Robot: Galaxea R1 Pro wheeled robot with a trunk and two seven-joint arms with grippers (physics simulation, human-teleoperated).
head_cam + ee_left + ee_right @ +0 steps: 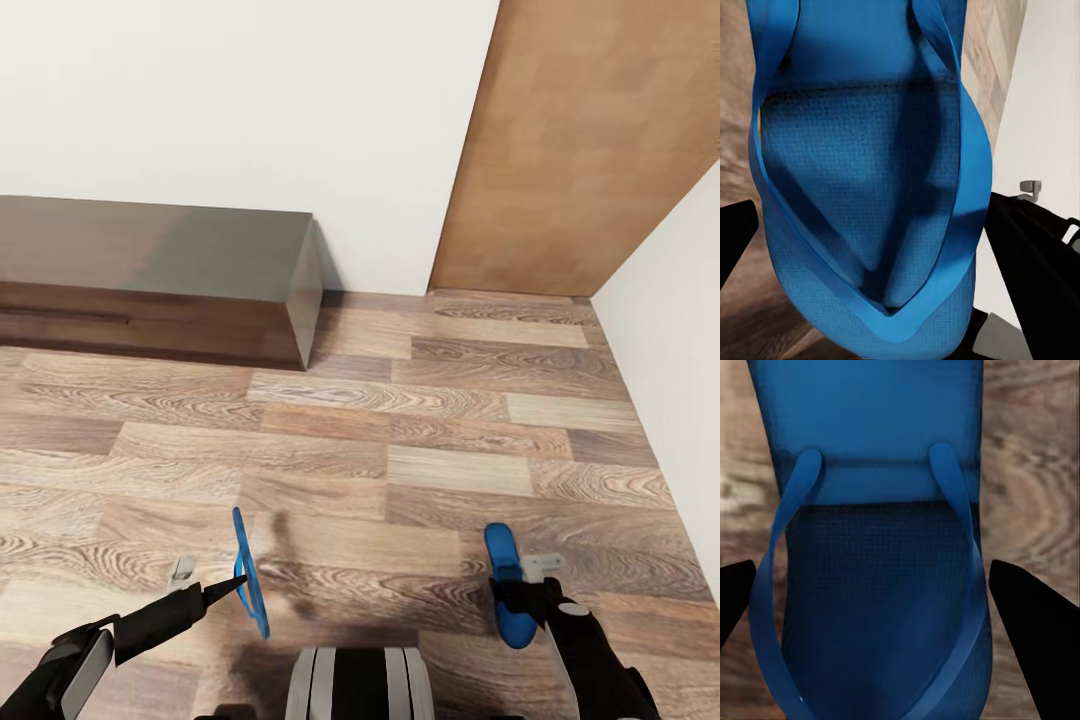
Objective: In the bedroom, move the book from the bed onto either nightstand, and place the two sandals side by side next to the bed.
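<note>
Each gripper holds one bright blue sandal above the wood-plank floor. In the head view my left gripper [214, 581] is shut on a sandal [250, 573] that stands on edge. My right gripper [526, 590] is shut on the other sandal [503, 582], which lies flatter with its toe pointing toward me. The left wrist view has the strapped sandal [870, 172] between the black fingers [1035, 262]. In the right wrist view the other sandal [877, 547] sits between the dark fingertips [1031, 615]. The book, the bed and the nightstands are out of view.
A long low dark cabinet [150, 285] stands against the white wall at the left. A light wooden door [590, 150] is at the back right, and a white wall [670, 400] closes off the right side. Plank floor [400, 430] stretches ahead.
</note>
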